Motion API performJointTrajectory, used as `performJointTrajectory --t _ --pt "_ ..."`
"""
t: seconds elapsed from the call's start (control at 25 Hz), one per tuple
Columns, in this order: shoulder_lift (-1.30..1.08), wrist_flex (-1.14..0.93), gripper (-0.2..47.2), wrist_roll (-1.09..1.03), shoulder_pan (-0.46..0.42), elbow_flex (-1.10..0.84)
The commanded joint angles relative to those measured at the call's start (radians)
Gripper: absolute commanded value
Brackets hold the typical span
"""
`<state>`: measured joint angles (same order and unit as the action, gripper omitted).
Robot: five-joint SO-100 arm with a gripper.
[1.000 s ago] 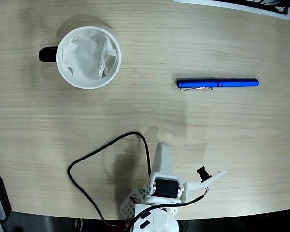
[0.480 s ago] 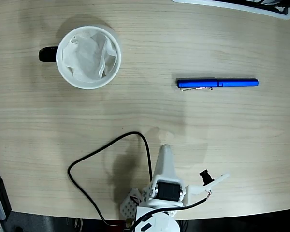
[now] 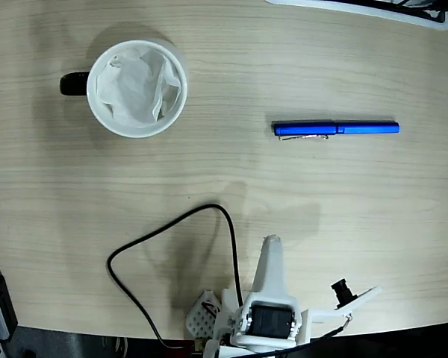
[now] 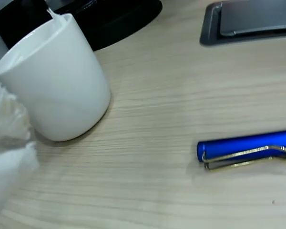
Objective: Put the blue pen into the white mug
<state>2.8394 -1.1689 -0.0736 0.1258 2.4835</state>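
The bench (image 3: 299, 45) is the largest thing before me, a pale wood surface, and my gripper (image 3: 271, 242) is low at its near edge in the fixed view, with nothing in it; its fingers are together, though only one white tip shows and the wrist view shows a blurred white shape at the left that I cannot identify. The white mug (image 3: 137, 88) stands far ahead of my gripper and to the left, upright, with its black handle on the far left side and crumpled white paper inside. This paper may be a problem: I judge that the pen could rest on it and lean out, or tip the mug if I push. The blue pen (image 3: 336, 128) lies flat ahead of my gripper and to the right, well apart from the mug, its silver clip (image 4: 248, 156) turned toward me. It is slim and glossy, so a grasp off the middle could let it roll or swing. The black cable (image 3: 164, 231) loops just beside my arm on the left; it might drag when I reach.
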Motion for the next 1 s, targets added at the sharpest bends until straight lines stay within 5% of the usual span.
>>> performJointTrajectory --t 0.0,0.96 --pt "-0.049 -0.006 0.0 -0.048 0.041 -0.135" --pt "-1.167 -0.219 0.0 -0.094 0.230 -0.942"
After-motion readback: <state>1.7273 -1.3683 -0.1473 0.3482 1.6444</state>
